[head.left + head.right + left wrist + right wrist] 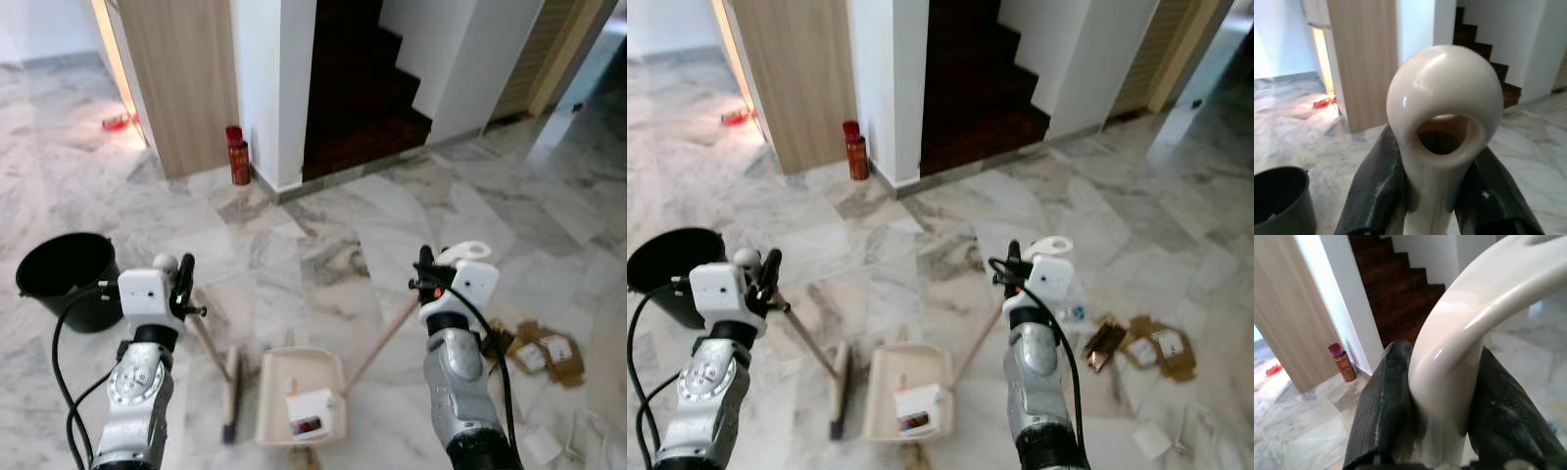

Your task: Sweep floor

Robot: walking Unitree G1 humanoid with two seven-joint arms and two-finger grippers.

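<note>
My left gripper [1435, 196] is clamped on the cream looped end of the broom handle [1442, 122], and my right gripper [1444, 416] is closed around the dustpan handle [1474, 318]. On the marble floor [323, 225] between my arms, the broom head [231, 392] lies just beside the dustpan [299, 377], which already holds a few scraps. Collection looks part done: cardboard litter [539, 352] lies off to my right, so next I should carry both tools there. The bucket [64, 274] waits on my left. The scraps in the pan include a fairly large white piece of card or packaging.
</note>
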